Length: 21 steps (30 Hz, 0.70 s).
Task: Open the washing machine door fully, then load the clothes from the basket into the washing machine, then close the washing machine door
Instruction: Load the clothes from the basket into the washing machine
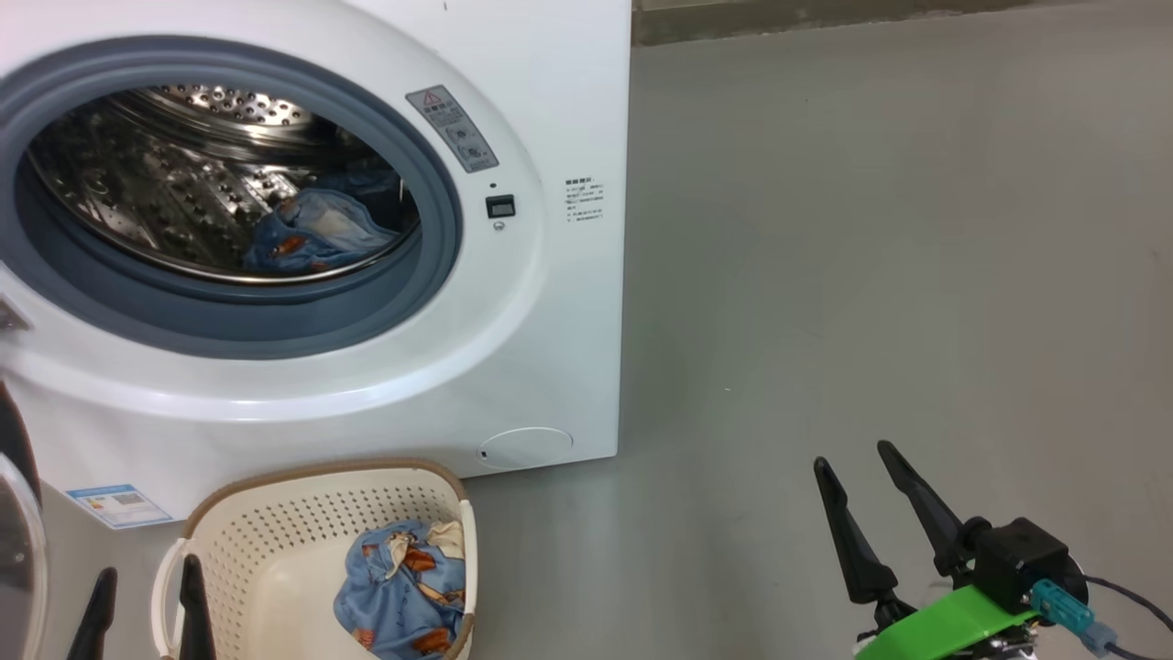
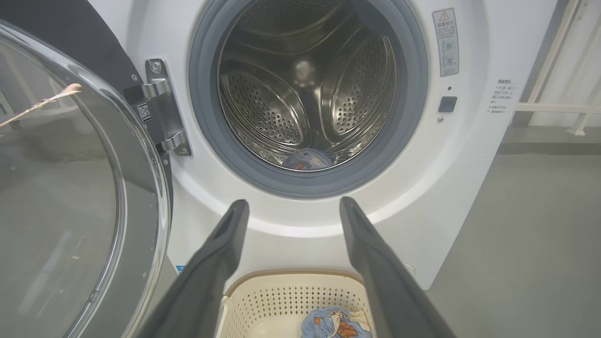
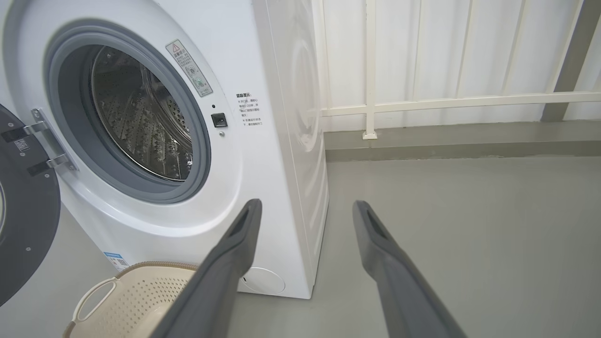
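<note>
Grey floor (image 1: 871,275) all round, white railing (image 3: 469,101) behind. Both claws are spread wide and empty: left gripper (image 2: 293,203) near the basket (image 1: 302,486), right gripper (image 1: 852,456) over bare floor. One garment (image 1: 307,234) lies low in the washing machine (image 1: 550,321) drum, the other garment (image 1: 403,587) in the basket. The washing machine door (image 2: 70,188) hangs open on the left — mostly cut off by the frame edge.
</note>
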### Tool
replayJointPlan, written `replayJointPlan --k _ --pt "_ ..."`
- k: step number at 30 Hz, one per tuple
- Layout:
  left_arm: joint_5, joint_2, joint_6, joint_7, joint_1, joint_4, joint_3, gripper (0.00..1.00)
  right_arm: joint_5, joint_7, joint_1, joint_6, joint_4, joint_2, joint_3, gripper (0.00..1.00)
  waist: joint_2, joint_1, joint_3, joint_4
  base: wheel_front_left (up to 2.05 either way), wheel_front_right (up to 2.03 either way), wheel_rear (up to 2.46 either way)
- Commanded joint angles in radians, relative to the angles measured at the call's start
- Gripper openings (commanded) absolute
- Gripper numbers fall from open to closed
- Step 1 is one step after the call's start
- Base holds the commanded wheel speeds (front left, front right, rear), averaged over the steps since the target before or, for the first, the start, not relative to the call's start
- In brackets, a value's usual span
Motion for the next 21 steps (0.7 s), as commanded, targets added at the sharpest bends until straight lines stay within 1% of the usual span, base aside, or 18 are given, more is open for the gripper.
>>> replayJointPlan --k 1,13,21 --pt "0.004 0.008 0.008 -0.003 -0.007 -0.031 0.030 1.00 -0.004 -0.005 0.007 0.002 -0.026 -0.010 0.022 1.00 0.0000 0.0000 -0.004 0.004 0.00 0.00 0.00" --pt "-0.008 0.003 0.025 -0.003 -0.004 -0.024 0.007 1.00 -0.001 -0.005 0.006 0.002 -0.028 -0.013 0.019 1.00 0.0000 0.0000 0.004 0.020 0.00 0.00 0.00" --pt "-0.008 0.002 0.027 -0.003 -0.019 -0.017 -0.004 1.00 -0.004 -0.005 0.004 0.002 -0.026 -0.010 0.012 1.00 0.0000 0.0000 0.023 0.027 0.00 0.00 0.00"
